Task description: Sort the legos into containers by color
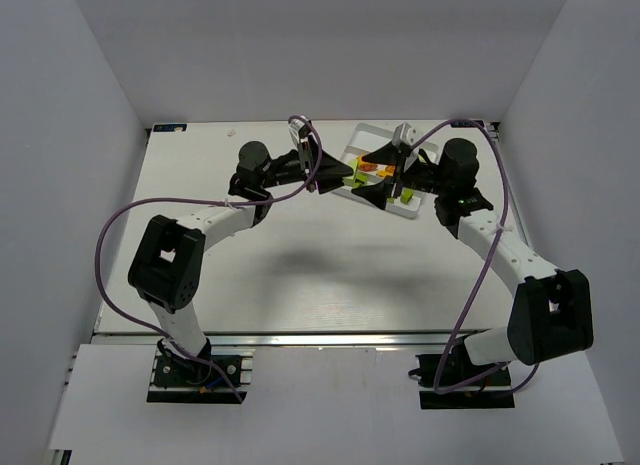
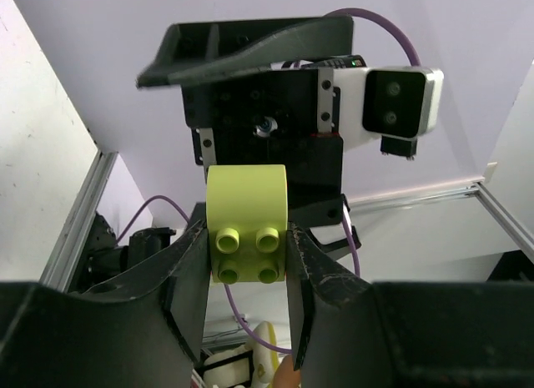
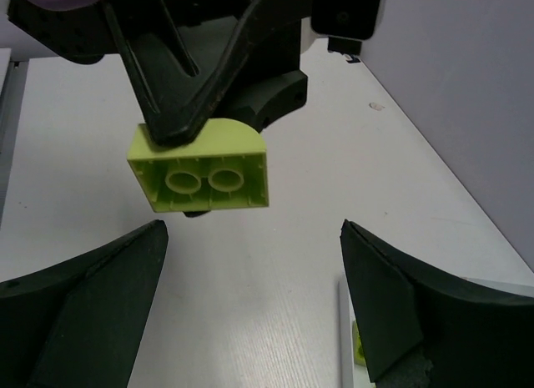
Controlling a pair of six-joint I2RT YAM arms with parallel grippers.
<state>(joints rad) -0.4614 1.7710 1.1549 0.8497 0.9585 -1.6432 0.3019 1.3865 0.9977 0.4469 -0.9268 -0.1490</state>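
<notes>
White table (image 1: 300, 275) carries the tray (image 1: 372, 133) at its far side. Your left gripper (image 2: 248, 267) is clamped on a lime-green brick (image 2: 247, 196), lifted near the tray. Your right gripper (image 3: 250, 238) faces it, fingers apart. Next, I judge, you must close the right gripper on the brick and take it over from the left.

Both arms reach across the worktop (image 1: 300, 275) so that the left gripper (image 1: 338, 177) and right gripper (image 1: 385, 185) meet tip to tip over the tilted white tray (image 1: 372, 133), a lime-green brick (image 1: 355, 171) showing between them, beside orange bricks (image 1: 375, 168).
</notes>
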